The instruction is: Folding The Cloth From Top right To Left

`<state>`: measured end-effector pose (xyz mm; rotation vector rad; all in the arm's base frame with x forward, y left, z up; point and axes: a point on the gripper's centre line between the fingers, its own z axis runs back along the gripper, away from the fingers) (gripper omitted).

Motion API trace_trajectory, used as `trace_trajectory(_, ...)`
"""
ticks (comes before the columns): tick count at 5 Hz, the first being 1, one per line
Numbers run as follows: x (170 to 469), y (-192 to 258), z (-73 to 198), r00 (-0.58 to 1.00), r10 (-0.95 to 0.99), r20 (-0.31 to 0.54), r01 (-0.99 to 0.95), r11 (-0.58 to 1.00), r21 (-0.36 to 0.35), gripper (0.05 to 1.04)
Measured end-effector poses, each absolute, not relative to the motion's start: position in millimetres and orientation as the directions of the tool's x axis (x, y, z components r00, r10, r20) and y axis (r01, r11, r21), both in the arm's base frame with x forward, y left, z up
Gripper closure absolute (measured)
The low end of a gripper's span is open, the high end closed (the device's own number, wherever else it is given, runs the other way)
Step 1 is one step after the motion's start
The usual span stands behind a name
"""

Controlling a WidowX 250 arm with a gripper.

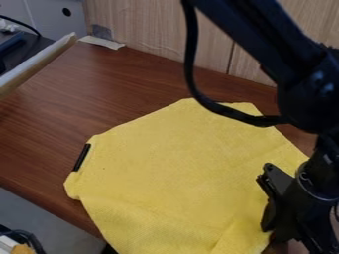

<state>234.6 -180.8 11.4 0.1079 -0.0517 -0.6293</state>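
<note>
- A yellow cloth point(175, 163) lies spread over the brown wooden table point(59, 99), taking up the middle and lower part of the view and running out past the bottom edge.
- Its outline is uneven: the top edge is blunt, the upper left side slopes down to a rounded corner, and a small lobe sticks out at the far left.
- Most of the cloth is fairly flat, with soft wrinkles towards the bottom and a slanting crease at the lower right, near the gripper point(263, 199).
- The gripper is at the lower right, over the right part of the cloth and pointing roughly towards the left of the view.
- Its fingers point(275, 179) are closed together, down at the cloth, with its lower right part pinched between them.
- The black arm point(265, 42) enters from the top and comes down the right side; a thick black cable point(192, 64) hangs from it in a curve, passing in front of the cloth's top edge.
- A short black bar point(81, 158) sits right at the left edge of the cloth.
- Behind the table stands a light wood panel point(149, 25), with a pale strip point(102, 42) near its foot.
- A pale board point(33, 65) slants in from the left edge.
</note>
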Motion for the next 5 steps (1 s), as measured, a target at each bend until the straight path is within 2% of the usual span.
trace_trajectory(1,233.0,-177.6,12.3,0.801,-0.599,-0.008,0.595,0.794,0.127,1.022)
trace_trajectory(2,236.1,-178.9,26.5,0.797,-0.603,0.035,0.595,0.794,0.128,1.031)
trace_trajectory(3,239.9,-171.8,36.5,0.798,-0.601,0.039,0.596,0.797,0.095,1.031)
trace_trajectory(5,268.7,-141.1,69.0,0.852,-0.513,0.102,0.510,0.858,0.058,1.031)
